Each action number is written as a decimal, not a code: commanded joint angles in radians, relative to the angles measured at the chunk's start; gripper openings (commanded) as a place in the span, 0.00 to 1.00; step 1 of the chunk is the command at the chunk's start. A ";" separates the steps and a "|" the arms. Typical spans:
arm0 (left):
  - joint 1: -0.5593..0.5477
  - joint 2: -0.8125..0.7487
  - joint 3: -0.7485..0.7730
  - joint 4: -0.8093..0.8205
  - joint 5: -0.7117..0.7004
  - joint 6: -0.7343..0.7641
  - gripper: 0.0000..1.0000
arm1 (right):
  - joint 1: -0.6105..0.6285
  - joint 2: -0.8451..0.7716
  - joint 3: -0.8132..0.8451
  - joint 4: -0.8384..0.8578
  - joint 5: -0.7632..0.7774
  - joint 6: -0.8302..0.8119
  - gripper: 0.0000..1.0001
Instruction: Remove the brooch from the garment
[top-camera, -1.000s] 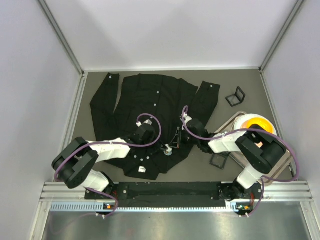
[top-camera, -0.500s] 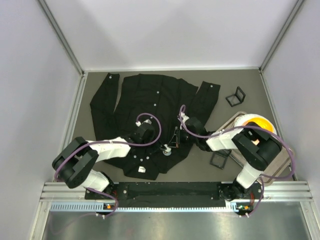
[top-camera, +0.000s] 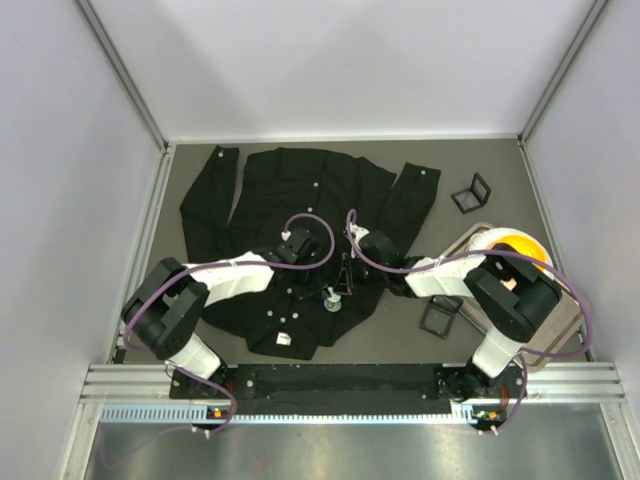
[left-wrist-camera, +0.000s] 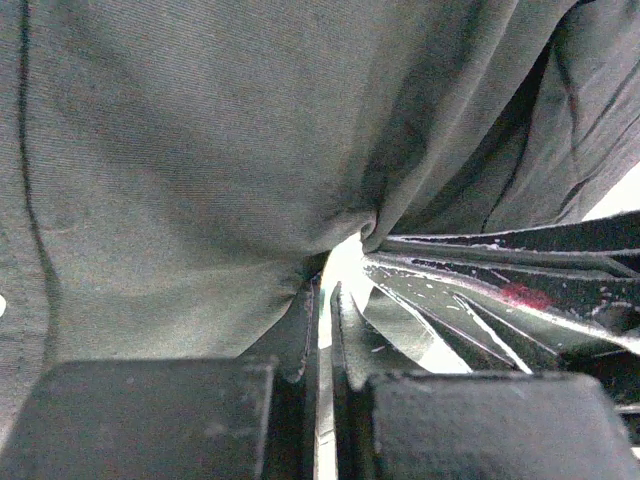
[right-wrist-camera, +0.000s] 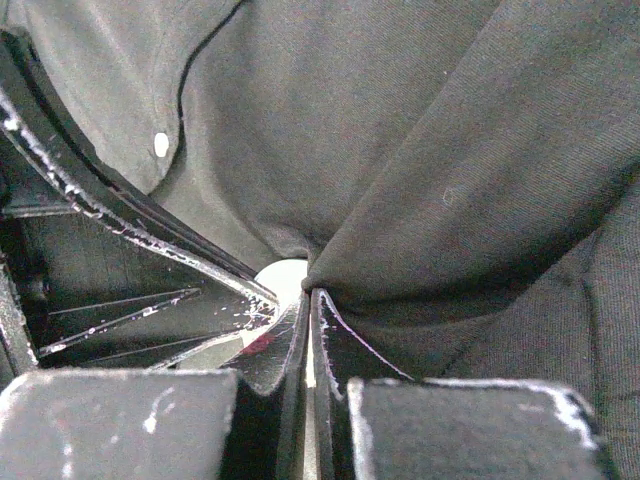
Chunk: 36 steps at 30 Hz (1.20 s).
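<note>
The brooch is seen as a round white disc on the cloth at lower centre. The black shirt (top-camera: 285, 185), matte woven cloth with white buttons (right-wrist-camera: 161, 144), is spread over the middle of the grey counter (top-camera: 400, 335). The right pincer (right-wrist-camera: 306, 300) is clamped on a puckered fold of it, and the left pincer's tips are on the brooch.
</note>
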 joint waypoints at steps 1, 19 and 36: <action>0.002 0.061 0.103 0.120 0.050 0.005 0.00 | 0.103 0.008 0.026 -0.017 -0.020 -0.034 0.00; 0.058 0.057 -0.001 0.304 0.251 -0.211 0.00 | 0.175 -0.070 -0.024 0.083 -0.107 -0.145 0.00; 0.126 0.051 0.082 0.152 0.218 0.020 0.00 | -0.036 -0.070 -0.193 0.420 -0.296 0.131 0.03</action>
